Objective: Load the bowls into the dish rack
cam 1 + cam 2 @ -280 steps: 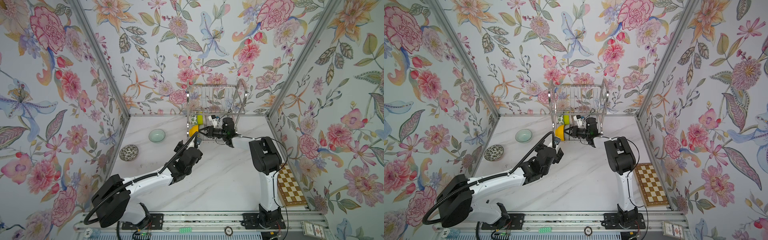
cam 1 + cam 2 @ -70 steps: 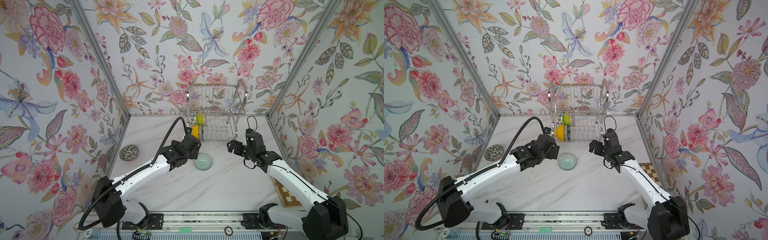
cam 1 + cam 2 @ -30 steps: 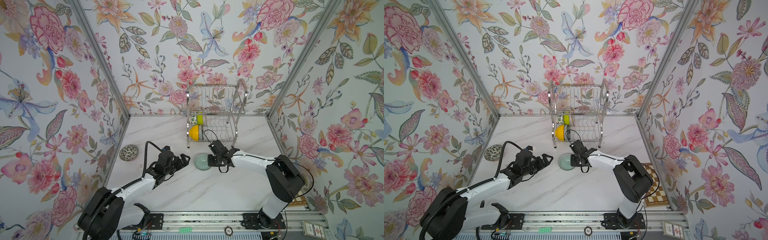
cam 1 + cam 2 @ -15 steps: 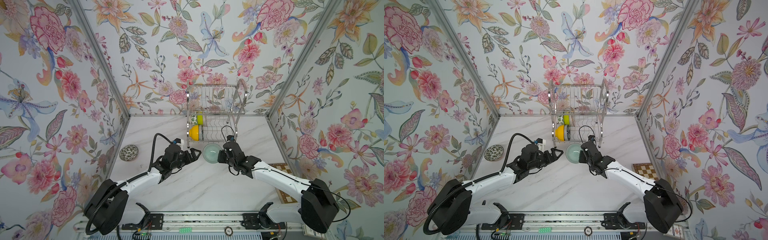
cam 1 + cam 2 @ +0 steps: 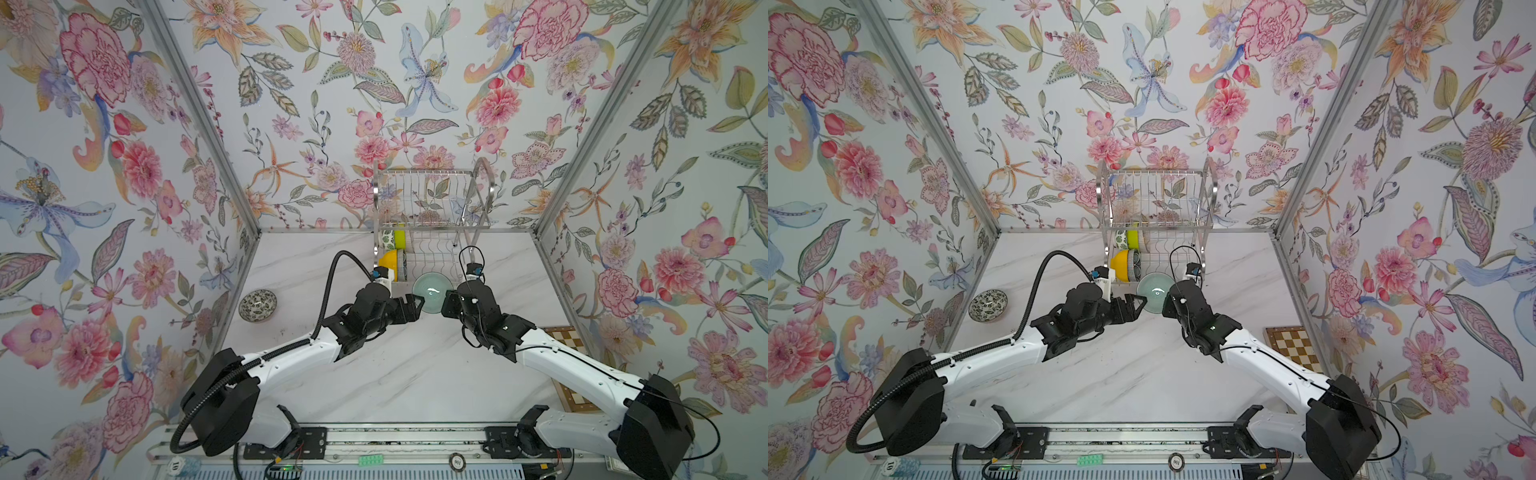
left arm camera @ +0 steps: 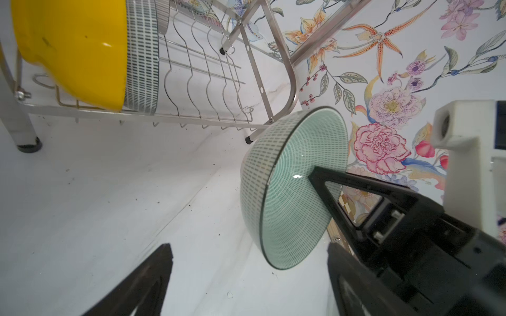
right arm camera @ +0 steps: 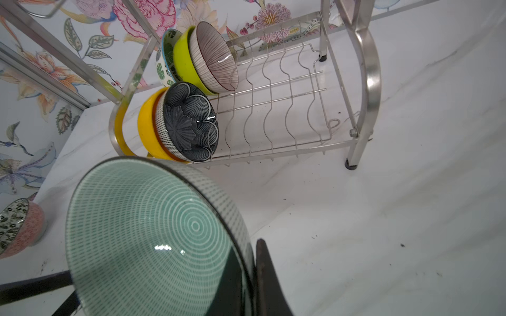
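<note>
rack: we see the two-tier silver wire dish rack [image 5: 482,183] at 12 o'clock of the white marble table [image 5: 374,374], against the back wall.
racked bowls: five bowls stand on edge at the 9 o'clock end of the lower tier. The orange-yellow bowl [image 7: 147,128] and dark navy flower bowl [image 7: 191,123] are in front. The green-leaf white bowl [image 7: 163,65], lime green bowl [image 7: 183,57] and pink striped bowl [image 7: 216,60] are behind. We judge on-edge packing keeps the wavy slots at 3 o'clock free.
held bowl: the pale celadon round bowl [image 5: 432,291] is off the table at 6 o'clock of the rack. It is tipped on edge, which we think is meant to match those slots.
waiting bowl: the black-white speckled bowl [image 5: 257,305] sits upright on the table at 9 o'clock, well apart, not yet loaded.
right gripper: the right gripper [image 5: 446,299] pinches the celadon rim at its 3 o'clock, one finger inside. A rim hold leaves the bowl's body clear for the wires.
left gripper: the left gripper [image 6: 249,249] is spread at the bowl's 9 o'clock and we see no contact. We guess it is there to steady the bowl or take it over.
</note>
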Tool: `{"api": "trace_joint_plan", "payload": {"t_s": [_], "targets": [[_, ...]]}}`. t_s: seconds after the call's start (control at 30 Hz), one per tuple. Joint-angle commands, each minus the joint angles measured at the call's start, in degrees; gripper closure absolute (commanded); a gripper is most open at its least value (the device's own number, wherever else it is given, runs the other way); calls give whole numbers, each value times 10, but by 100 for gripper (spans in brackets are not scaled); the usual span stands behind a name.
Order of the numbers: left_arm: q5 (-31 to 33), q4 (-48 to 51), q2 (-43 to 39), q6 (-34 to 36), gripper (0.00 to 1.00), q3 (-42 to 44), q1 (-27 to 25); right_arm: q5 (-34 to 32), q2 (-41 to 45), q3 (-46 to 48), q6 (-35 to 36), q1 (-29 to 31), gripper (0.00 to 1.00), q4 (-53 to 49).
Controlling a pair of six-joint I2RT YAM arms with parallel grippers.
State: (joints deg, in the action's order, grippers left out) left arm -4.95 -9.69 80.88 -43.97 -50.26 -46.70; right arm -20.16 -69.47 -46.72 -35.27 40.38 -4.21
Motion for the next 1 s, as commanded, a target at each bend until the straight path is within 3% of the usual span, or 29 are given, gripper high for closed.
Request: {"api": "trace_joint_plan", "payload": {"t_s": [0.0,0.3,0.7,0.83,0.97], "targets": [[69,36,7,26,20,-24,-3,1,25,-3,-10,10,99,62],[95,44,11,38,63,-34,-3,-15,28,12,-29,42,98,95],[105,49,12,35,90,-29,-4,-5,1,10,-47,60,87,121],[114,51,5,36,99,-25,-4,4,-5,2,-44,58,75,113],[141,60,-9,37,100,-18,-4,21,0,4,-47,47,60,110]]}}
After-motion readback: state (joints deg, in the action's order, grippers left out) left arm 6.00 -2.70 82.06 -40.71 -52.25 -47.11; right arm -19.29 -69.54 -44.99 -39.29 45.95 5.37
